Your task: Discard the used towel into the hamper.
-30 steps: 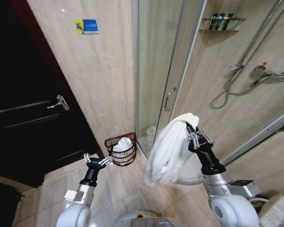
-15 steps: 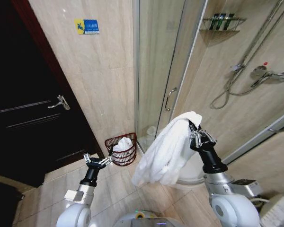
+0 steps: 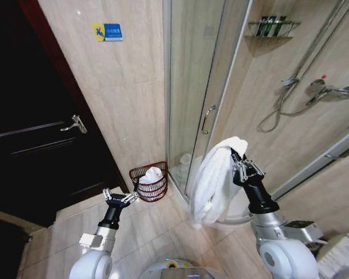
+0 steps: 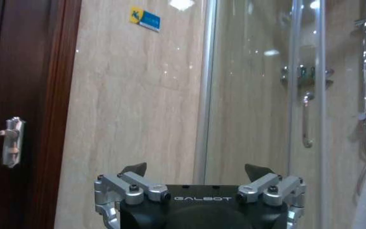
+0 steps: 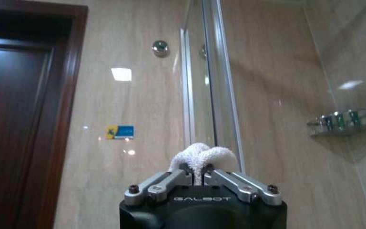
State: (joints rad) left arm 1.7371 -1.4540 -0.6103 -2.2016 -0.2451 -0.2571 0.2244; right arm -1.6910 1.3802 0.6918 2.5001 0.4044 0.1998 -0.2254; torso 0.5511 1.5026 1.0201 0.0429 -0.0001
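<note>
The used towel (image 3: 217, 181) is white and hangs in a long fold from my right gripper (image 3: 239, 165), held up at the right of the head view. In the right wrist view the gripper (image 5: 201, 172) is shut on a bunched bit of towel (image 5: 202, 155). The hamper (image 3: 149, 187), a small dark reddish-brown wire basket, stands on the floor against the wall, left of the shower door, with a white cloth (image 3: 152, 174) in it. My left gripper (image 3: 128, 197) is well above the floor, just left of the hamper, and stands open with nothing in it (image 4: 196, 170).
A dark wooden door (image 3: 35, 157) with a metal handle (image 3: 75, 124) stands at the left. The glass shower door (image 3: 189, 87) with its handle (image 3: 207, 119) is just right of the hamper. Beige tiled floor (image 3: 157, 232) lies in front of me.
The hanging towel, swung out to the left half a second ago, has swung back to hang nearer the right arm. Both grippers keep their places; the view has shifted slightly.
</note>
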